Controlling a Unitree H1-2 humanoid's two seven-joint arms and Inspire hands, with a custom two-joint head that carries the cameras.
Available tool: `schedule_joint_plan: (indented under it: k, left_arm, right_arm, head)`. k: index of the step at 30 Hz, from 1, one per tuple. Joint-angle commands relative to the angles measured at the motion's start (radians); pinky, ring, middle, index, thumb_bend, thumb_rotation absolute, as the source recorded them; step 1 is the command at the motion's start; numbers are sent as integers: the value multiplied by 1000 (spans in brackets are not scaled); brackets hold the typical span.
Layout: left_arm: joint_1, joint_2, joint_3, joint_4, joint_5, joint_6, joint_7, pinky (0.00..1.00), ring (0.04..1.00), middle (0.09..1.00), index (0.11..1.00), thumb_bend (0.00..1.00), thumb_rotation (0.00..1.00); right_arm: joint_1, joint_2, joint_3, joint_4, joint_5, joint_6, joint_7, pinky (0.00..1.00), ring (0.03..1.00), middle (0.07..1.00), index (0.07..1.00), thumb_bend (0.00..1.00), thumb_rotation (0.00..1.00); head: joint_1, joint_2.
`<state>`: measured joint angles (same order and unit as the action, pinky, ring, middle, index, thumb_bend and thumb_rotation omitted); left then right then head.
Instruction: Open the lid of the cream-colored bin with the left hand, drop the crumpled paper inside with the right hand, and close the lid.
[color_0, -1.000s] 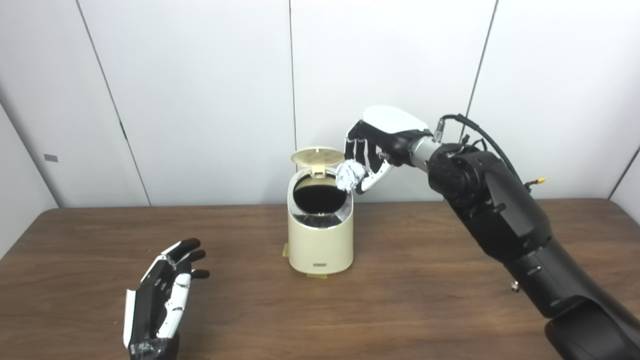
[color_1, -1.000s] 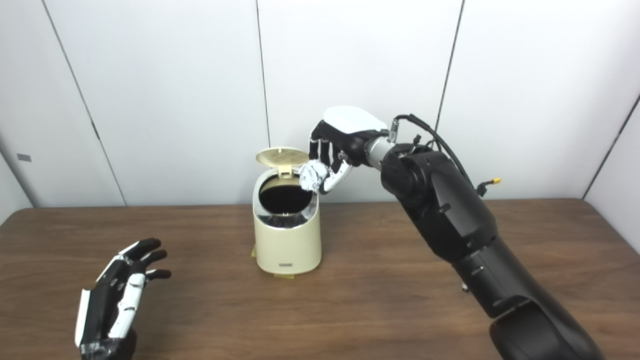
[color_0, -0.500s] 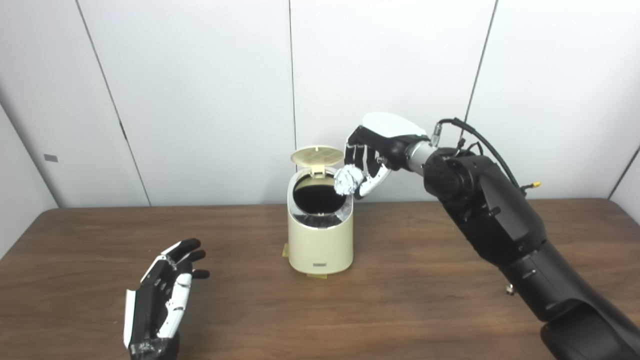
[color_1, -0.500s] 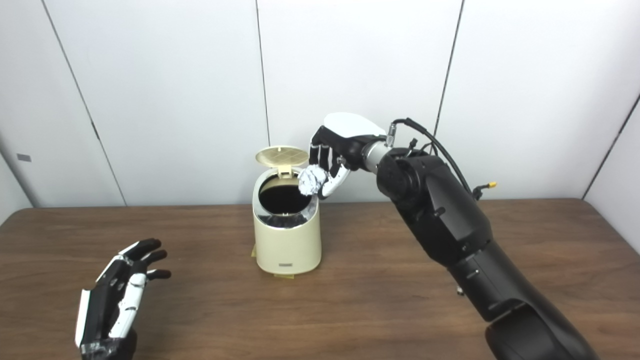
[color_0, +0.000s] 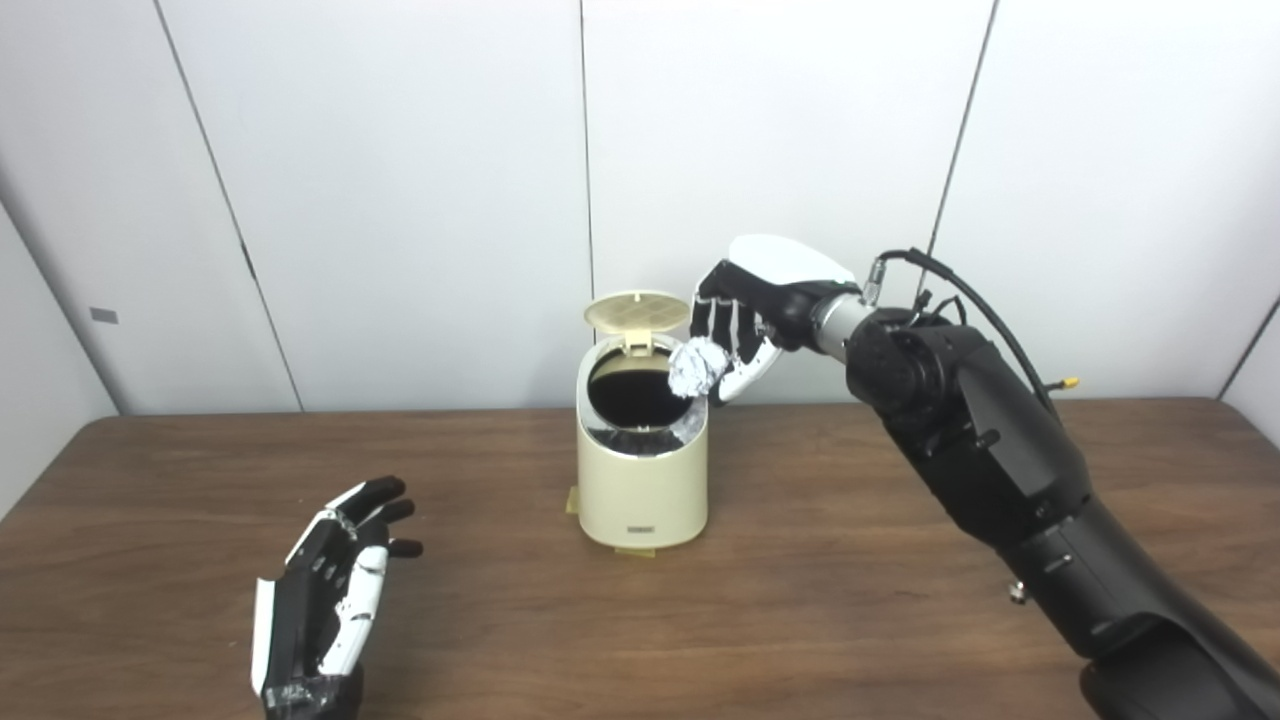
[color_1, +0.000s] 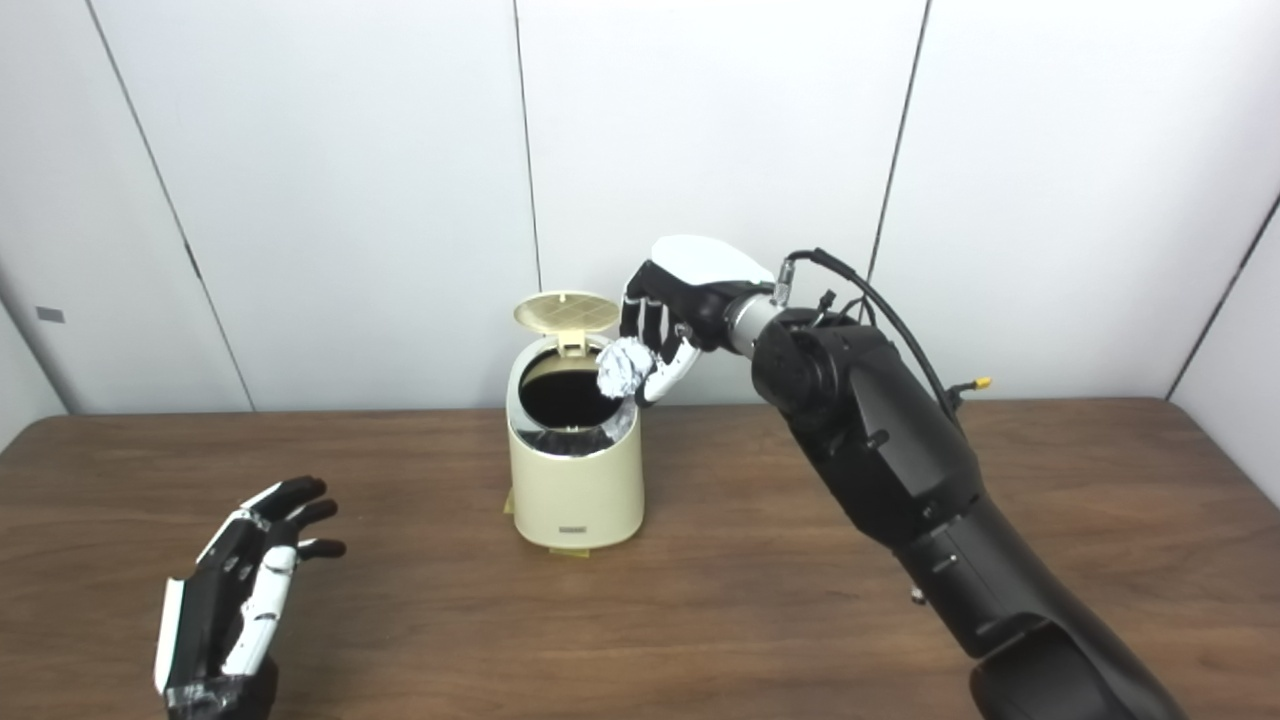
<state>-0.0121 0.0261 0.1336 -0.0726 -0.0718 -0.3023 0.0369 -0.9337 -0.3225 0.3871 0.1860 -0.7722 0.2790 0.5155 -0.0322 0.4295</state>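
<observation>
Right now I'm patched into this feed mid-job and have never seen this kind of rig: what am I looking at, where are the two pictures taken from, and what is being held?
This is a humanoid robot seen from two cameras side by side on its head, so both pictures show one scene from slightly different spots. Its arms enter from the bottom edge. On the brown table stands a cream-colored bin with its lid flipped up at the back and the dark opening exposed. The right hand is shut on a crumpled paper ball, holding it at the right rim of the opening. The left hand is open, holds nothing, and waits low at the near left, well away from the bin.
</observation>
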Motion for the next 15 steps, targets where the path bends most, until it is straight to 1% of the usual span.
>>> schedule_joint_plan:
  k: [1,4,5,7,10,15]
  left_arm:
    - [-27,-5,-5,-13,1,-34,4,578,737,764,735,409,507]
    - [-28,-2,-8,-9,-2,-42,-2,581,741,770,742,396,507]
    - [-28,-3,-8,-7,-6,-41,-3,582,743,775,745,394,511]
    - [-28,-3,-7,-7,-3,-39,-1,581,743,774,741,404,508]
    - [-28,-4,-6,-9,4,-35,3,572,740,775,741,400,521]
    - [-27,-1,-8,-7,-3,-37,-3,582,746,779,746,402,525]
  right_arm:
    - [-53,-6,-9,-19,-12,-2,-33,224,311,417,502,528,6]
    - [-55,-7,-8,-7,-11,-11,-41,255,331,427,505,527,10]
    - [-55,-7,-9,-5,-11,-10,-44,254,326,411,492,526,81]
    - [-54,-7,-11,4,-8,-19,-57,269,331,401,481,523,143]
    - [-52,-8,-12,11,-4,-32,-73,309,354,410,476,520,164]
    - [-53,-11,-11,17,2,-48,-88,305,345,399,475,517,171]
  head:
    - [-1,0]
    - [-1,0]
    - [-1,-1]
    - [-1,-1]
    - [-1,-1]
    - [-1,-1]
